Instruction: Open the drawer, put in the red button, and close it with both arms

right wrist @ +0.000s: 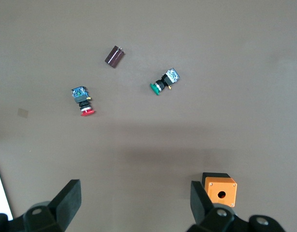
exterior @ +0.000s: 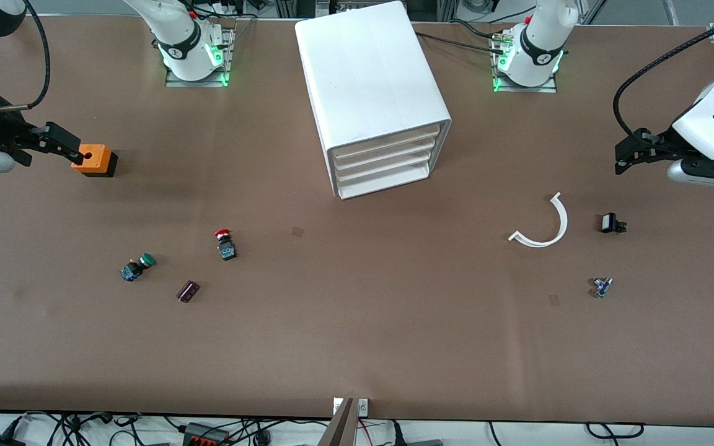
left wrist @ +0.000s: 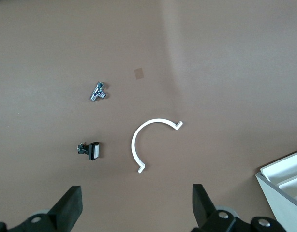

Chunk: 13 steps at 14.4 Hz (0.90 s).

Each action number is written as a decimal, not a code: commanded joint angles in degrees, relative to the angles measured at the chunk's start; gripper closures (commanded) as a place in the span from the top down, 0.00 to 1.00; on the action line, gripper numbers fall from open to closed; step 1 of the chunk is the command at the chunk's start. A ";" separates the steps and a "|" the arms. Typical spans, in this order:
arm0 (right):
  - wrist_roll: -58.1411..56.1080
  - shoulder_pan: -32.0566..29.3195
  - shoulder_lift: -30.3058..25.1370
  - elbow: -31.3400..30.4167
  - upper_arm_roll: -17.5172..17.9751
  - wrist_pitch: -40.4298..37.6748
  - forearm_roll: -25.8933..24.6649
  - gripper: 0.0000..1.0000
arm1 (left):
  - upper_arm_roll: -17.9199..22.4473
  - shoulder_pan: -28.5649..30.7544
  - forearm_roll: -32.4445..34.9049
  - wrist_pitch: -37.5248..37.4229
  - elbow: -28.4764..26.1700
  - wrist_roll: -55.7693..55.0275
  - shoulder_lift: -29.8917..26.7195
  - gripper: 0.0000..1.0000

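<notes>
The red button [exterior: 223,243] lies on its side on the brown table, toward the right arm's end and nearer the front camera than the drawer unit; it also shows in the right wrist view [right wrist: 83,102]. The white drawer unit [exterior: 375,99] stands mid-table with all drawers shut. My right gripper [exterior: 66,145] is open and empty in the air, over the table beside the orange box [exterior: 93,160]; its jaws stand wide apart in the right wrist view [right wrist: 134,208]. My left gripper [exterior: 626,155] is open and empty over the left arm's end of the table [left wrist: 136,208].
A green-capped switch [exterior: 138,267] and a dark purple part [exterior: 188,291] lie near the red button. A white curved piece [exterior: 546,226], a black switch [exterior: 611,223] and a small metal part [exterior: 602,287] lie toward the left arm's end.
</notes>
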 commanded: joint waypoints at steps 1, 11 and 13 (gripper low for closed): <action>0.09 -0.53 -1.21 -1.00 0.31 -0.15 0.08 1.00 | -0.12 0.15 -0.07 -0.14 -0.27 0.45 -0.66 1.00; 0.62 -0.79 -0.34 -0.47 0.13 -0.15 -0.01 1.00 | -0.39 -0.81 -3.04 -7.68 1.32 0.27 1.01 1.00; 0.62 -0.70 1.06 0.22 0.13 -0.06 0.07 1.00 | -0.74 -2.56 -7.34 -13.29 1.40 0.27 2.85 1.00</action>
